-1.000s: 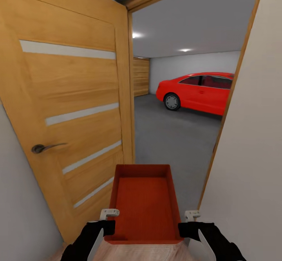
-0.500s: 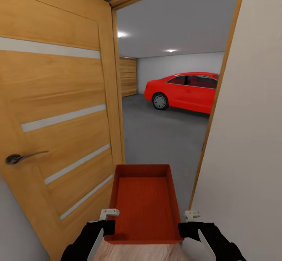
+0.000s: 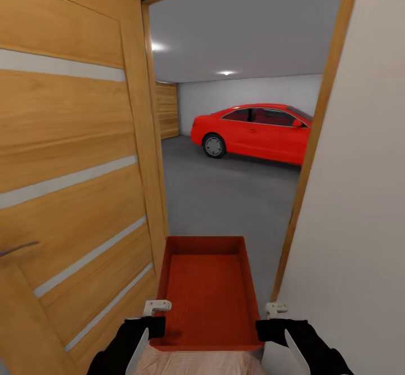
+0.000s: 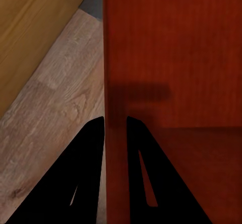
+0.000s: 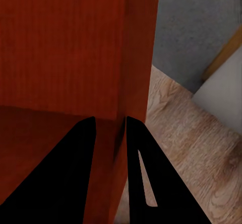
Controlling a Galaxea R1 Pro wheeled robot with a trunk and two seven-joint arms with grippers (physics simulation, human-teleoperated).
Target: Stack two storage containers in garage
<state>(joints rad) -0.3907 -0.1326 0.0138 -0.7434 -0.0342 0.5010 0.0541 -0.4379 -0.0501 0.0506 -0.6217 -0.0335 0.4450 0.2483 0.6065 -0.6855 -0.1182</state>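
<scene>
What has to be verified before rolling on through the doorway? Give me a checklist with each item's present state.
1. Left gripper clamped on the wall of the red-orange rectangular plastic bin: ok.
2. Right gripper clamped on the opposite wall: ok.
3. Bin level between the arms: ok, it looks even in the head view.
4. Orange-brown wooden door with frosted stripes swung open: ok, though it stands close beside the bin's left side.
5. Gap to the wooden door frame at the right: cannot tell, it looks tight.
6. Dark grey concrete floor ahead: ok up to the red car.
</scene>
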